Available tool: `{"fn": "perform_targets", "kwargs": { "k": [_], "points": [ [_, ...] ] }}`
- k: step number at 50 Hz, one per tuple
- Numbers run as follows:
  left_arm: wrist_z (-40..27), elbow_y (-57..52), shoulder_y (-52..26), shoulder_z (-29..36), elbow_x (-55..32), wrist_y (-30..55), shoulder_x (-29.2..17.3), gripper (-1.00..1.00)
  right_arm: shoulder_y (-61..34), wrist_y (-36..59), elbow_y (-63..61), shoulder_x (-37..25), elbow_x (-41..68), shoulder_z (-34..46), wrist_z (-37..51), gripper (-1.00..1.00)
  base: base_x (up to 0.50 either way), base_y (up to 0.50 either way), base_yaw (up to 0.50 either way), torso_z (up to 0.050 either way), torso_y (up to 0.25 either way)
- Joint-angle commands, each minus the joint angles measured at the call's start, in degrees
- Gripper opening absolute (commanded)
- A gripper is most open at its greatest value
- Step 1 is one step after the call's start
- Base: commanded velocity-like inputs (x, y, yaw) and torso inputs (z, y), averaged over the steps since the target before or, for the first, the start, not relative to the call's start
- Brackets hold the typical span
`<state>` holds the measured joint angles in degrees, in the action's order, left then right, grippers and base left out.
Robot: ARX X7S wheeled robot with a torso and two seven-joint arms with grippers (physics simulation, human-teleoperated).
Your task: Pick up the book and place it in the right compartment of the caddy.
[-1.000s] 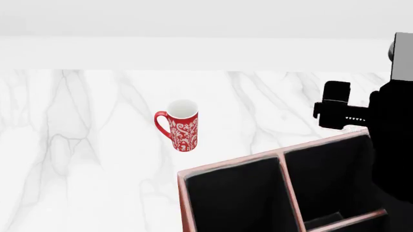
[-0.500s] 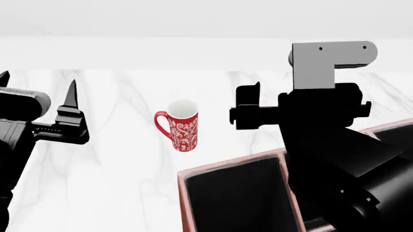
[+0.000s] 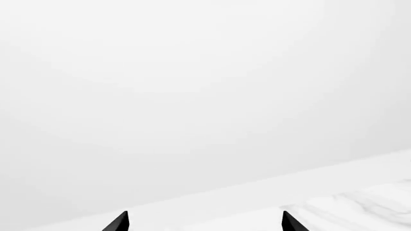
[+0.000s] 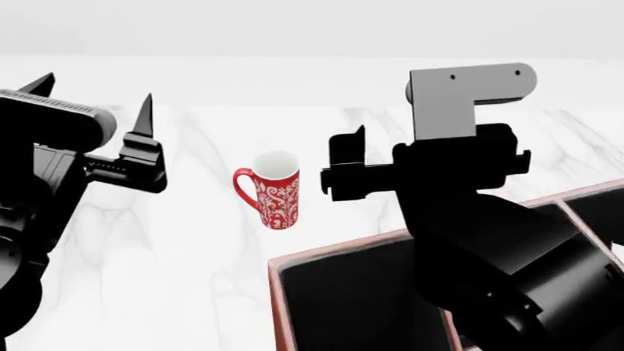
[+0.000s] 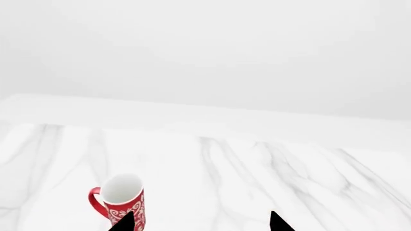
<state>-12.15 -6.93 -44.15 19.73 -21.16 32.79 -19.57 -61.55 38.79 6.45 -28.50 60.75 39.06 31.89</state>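
The book is out of view in every frame. The reddish-brown caddy (image 4: pixel 341 252) fills the lower right of the head view, with a pale rim and a black inside. My right arm hides most of its right side. My left gripper (image 4: pixel 96 93) is raised at the left, open and empty; in its own wrist view the left gripper (image 3: pixel 204 224) points at a blank wall. My right gripper (image 5: pixel 201 224) is open and empty above the marble top. One of its fingers (image 4: pixel 358 135) shows just right of the mug in the head view.
A red-and-white patterned mug (image 4: pixel 277 191) stands upright on the white marble counter (image 4: pixel 195 241), left of and behind the caddy. In the right wrist view the mug (image 5: pixel 122 199) sits by one fingertip. A white wall (image 4: pixel 292 29) backs the counter.
The left arm rose into view at the left. The right arm swung leftward, now covering the caddy's right half. Mug and caddy have not moved.
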Motion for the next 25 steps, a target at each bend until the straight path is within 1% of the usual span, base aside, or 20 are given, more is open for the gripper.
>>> {"fn": "perform_targets", "kwargs": {
  "k": [1, 25],
  "points": [
    [0.34, 0.45, -0.91, 0.69, -0.08, 0.11, 0.15, 1.00, -0.17, 0.09, -0.32, 0.26, -0.07, 0.31, -0.20, 1.00, 0.00, 0.00, 0.00, 0.000, 0.000],
    [-0.14, -3.06, -3.62, 1.28, -0.95, 3.35, -0.16, 1.00, -2.63, 2.16, -3.19, -0.10, 1.63, -0.46, 1.44, 1.00, 0.00, 0.00, 0.00, 0.000, 0.000]
  ]
}}
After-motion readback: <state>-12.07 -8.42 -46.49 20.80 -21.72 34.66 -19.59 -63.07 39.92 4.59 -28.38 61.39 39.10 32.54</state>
